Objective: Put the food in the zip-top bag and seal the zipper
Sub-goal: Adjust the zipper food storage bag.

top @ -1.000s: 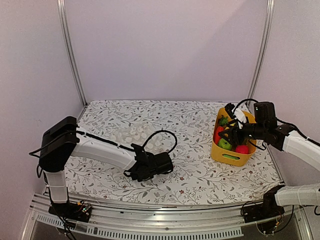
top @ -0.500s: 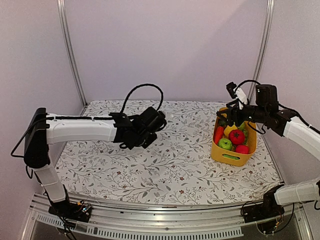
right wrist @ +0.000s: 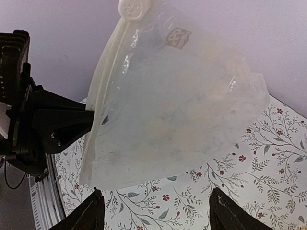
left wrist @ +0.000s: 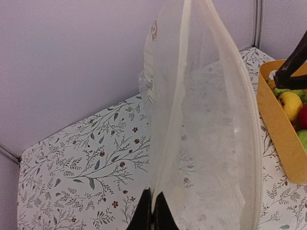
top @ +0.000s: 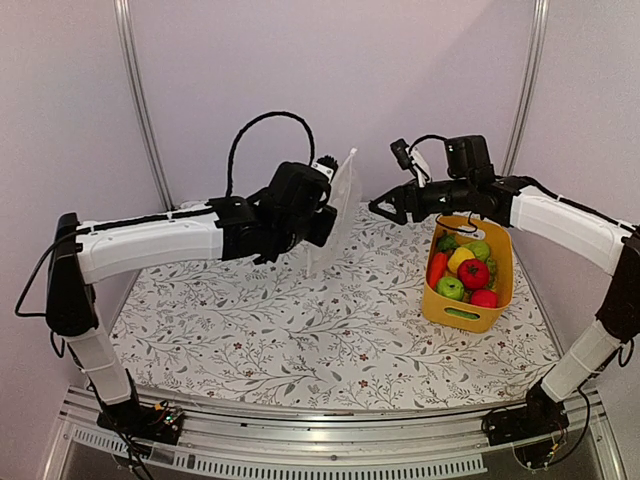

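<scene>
Raised off the tabletop (top: 300, 345), the zip-top bag (top: 335, 215) is pinched, apparently at the zipper (right wrist: 103, 91), by the left gripper (left wrist: 152, 213); the right gripper (right wrist: 156, 211), spread and empty, is brought near. Opening is in hand: the free lip must be gripped.

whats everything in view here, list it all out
zip-top bag: one, clear with white dots, held upright in the air over the far middle of the table
yellow bin: one, yellow, right side of the table
red round fruits: two, red, in the bin
green apple: one sure, green, bin's near end
yellow lemon: one, yellow, in the bin
carrot: one, red-orange, by the bin's left wall
table: one, white floral cover
left fingers: two, black, shut on the bag's edge
right fingers: two, black, open, facing the bag
</scene>
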